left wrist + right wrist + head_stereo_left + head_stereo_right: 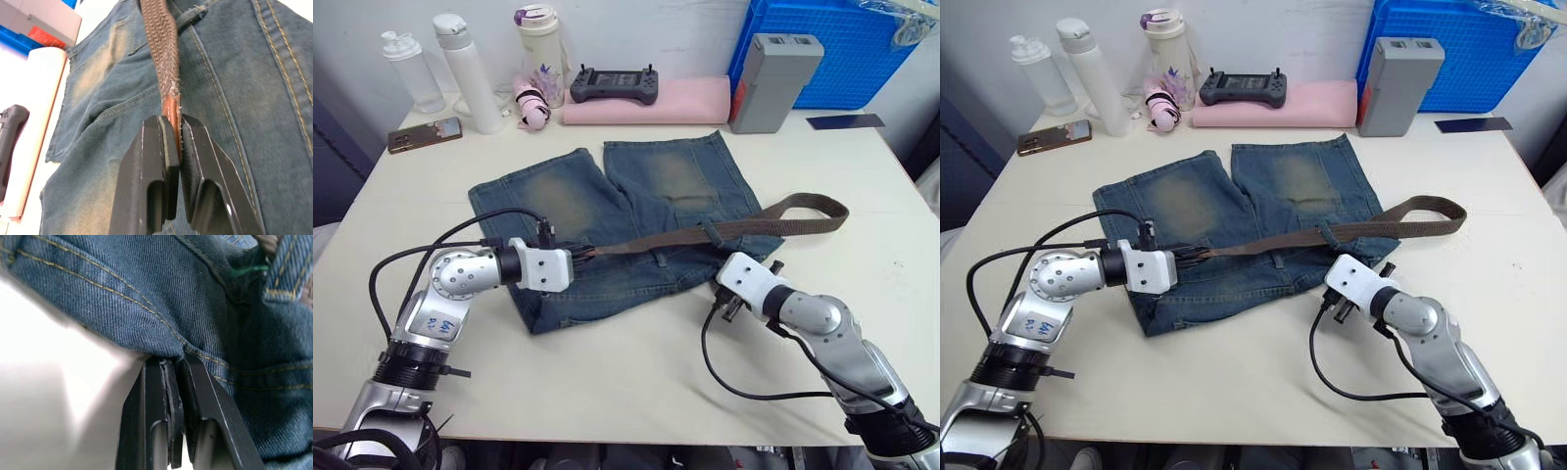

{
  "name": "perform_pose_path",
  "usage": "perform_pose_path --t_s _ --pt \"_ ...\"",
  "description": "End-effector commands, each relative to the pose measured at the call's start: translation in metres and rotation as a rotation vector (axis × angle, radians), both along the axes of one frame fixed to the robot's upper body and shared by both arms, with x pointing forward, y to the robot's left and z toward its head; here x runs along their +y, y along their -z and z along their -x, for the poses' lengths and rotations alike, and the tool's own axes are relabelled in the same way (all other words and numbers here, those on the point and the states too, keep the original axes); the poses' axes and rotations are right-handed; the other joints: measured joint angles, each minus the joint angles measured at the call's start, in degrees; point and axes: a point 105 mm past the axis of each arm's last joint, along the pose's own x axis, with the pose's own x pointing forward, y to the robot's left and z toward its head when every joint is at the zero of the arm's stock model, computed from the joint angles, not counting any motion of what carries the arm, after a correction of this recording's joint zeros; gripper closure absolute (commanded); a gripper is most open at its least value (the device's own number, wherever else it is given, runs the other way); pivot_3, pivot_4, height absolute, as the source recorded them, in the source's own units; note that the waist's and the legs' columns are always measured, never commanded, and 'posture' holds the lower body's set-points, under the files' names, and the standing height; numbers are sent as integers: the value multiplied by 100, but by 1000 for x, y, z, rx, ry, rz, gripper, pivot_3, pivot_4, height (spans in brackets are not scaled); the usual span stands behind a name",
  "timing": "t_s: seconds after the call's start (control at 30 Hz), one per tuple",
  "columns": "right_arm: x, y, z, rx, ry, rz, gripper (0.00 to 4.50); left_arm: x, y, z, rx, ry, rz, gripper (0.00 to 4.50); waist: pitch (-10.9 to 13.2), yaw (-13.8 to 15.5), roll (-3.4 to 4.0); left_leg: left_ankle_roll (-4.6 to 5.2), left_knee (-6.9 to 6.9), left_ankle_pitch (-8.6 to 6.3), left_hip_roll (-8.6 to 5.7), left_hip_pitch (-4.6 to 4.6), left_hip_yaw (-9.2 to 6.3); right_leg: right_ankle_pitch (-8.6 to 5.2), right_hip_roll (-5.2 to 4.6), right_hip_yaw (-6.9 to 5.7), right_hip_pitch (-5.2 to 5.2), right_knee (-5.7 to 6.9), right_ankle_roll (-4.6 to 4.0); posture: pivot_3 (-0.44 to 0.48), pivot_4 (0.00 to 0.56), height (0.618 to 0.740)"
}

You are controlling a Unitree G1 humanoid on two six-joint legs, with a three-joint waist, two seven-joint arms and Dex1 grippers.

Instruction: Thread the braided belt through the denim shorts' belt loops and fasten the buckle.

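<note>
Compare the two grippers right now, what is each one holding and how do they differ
The left gripper is shut on the brown leather tip of the braided belt, over the middle of the denim shorts; the right gripper pinches the shorts' stitched edge at the table. The left points along the belt toward the right, while the right points in at the shorts' edge. Both have their fingers closed.

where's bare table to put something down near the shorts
Bare table runs along the near edge, below the denim shorts and between both arms. More lies at the far right, beyond the braided belt loop. The back edge is crowded: bottles, phone, controller on a pink pad, grey box, blue crate.
</note>
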Motion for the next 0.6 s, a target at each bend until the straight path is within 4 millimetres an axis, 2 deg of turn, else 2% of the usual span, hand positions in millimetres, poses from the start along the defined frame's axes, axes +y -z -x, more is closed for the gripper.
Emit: perform_pose_path --t_s 0.03,0.1,0.13,0.2,0.37,0.47,0.6 --pt "4 -4 7 59 -5 -113 4475 -4 -10 2 -69 -12 16 4500 0 -22 0 0 -2 0 1 0 1 0 1 0 -2 0 0 0 150 739" --pt "2 -19 6 48 7 -173 4475 -2 -9 2 -88 -25 17 4500 0 -44 1 0 -3 0 5 0 5 0 3 0 -3 -2 0 0 150 739" --pt "1 -25 6 53 9 -215 3672 -2 -8 2 -99 -30 15 4500 0 -55 1 0 -5 0 5 0 6 0 3 0 -5 -3 0 0 150 739" --pt "0 -47 11 108 -8 -373 2920 -2 -10 4 -141 -36 35 4500 2 -92 3 0 -6 0 8 0 9 0 4 0 -6 -5 0 0 150 739" --pt "10 -81 19 261 -89 -666 442 -9 -8 8 -204 -17 27 4500 2 -178 4 -2 -7 0 22 0 14 0 13 -3 -7 -9 0 0 150 739" --pt "24 -89 19 408 -108 -829 442 -14 -7 9 -228 -14 35 4500 2 -198 5 -4 -13 0 27 1 17 0 18 -2 -12 -8 -1 0 150 739" --pt "61 -87 26 607 -203 -1036 442 -25 -12 10 -286 7 42 4500 2 -211 6 -6 -13 0 27 1 20 -2 19 0 -22 12 -4 0 150 739"
